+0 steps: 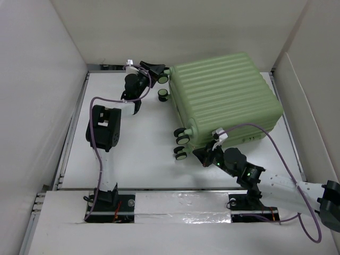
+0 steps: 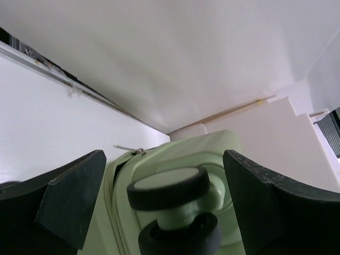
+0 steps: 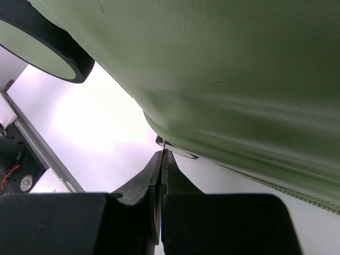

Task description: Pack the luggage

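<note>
A big pale green hard suitcase with ribs on its shell (image 1: pixel 226 95) lies flat and shut on the white bench (image 1: pixel 143 159). It sits at the far right side of the bench. Its small black and green wheels (image 1: pixel 181 139) stick out from the side that faces left.

The left tool (image 1: pixel 159 71) is at the far left corner of the suitcase. In the left wrist view, the left tool (image 2: pixel 163 159) is wide open. One black finger (image 2: pixel 69 207) is on each side of a corner wheel (image 2: pixel 170 186). The fingers do not touch the wheel.

The right tool (image 1: pixel 204 154) is at the near left corner of the suitcase, just beside the two near wheels. In the right wrist view, the right tool (image 3: pixel 163 159) has its two fingers pressed tight together, right under the edge of the green shell (image 3: pixel 239 79). A tiny thin bit sticks out at the tips. It is too small to tell what it is. A round wheel (image 3: pixel 48 53) shows up above and to the left.
</note>
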You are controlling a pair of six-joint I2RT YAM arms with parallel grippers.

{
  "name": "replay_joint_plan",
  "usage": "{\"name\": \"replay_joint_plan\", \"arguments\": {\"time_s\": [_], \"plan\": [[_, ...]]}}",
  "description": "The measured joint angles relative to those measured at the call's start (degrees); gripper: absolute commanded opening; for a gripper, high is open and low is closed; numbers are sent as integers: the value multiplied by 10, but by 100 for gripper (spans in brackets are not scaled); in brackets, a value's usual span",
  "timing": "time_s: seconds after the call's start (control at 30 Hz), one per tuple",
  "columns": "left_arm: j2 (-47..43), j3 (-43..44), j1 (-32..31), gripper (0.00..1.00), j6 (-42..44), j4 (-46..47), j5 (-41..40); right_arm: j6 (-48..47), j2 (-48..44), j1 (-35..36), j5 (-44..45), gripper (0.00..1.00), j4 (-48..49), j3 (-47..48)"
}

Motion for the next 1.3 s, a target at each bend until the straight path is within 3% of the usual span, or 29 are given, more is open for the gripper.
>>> {"name": "replay_joint_plan", "arguments": {"time_s": [0.1, 0.23, 0.33, 0.37, 0.4, 0.63, 0.77, 0.93, 1.03, 1.13, 1.23, 1.3], "plan": [[19, 26, 0, 74, -6, -4, -1, 0, 0, 0, 0, 0, 0, 0], [40, 46, 0, 62, -23, -3, -3, 2, 0, 1, 1, 0, 0, 0], [49, 60, 0, 34, -41, 9, 3, 6, -1, 1, 1, 0, 0, 0], [49, 66, 0, 10, -39, 8, 5, 8, -2, 1, 1, 0, 0, 0], [49, 69, 0, 0, -39, 8, 8, 9, -2, 1, 1, 0, 0, 0], [35, 29, -1, 0, -33, 32, -16, 10, -11, 3, 12, 0, -7, -3], [-68, -138, 14, 0, -17, 98, -57, -18, -24, -5, -2, 0, -26, 0], [-239, -377, 49, 0, 9, 152, -86, -49, -19, -94, -113, 0, -61, 29], [-323, -492, 27, 0, 18, 173, -102, -57, -14, -162, -172, 0, -89, 47], [-394, -572, -20, 0, 42, 167, -114, -60, -1, -225, -208, 0, -111, 70], [-438, -578, -49, 0, 75, 144, -99, -64, 2, -247, -214, 0, -117, 79], [-449, -565, -69, 17, 99, 135, -82, -64, -14, -241, -203, 0, -116, 72]]}}
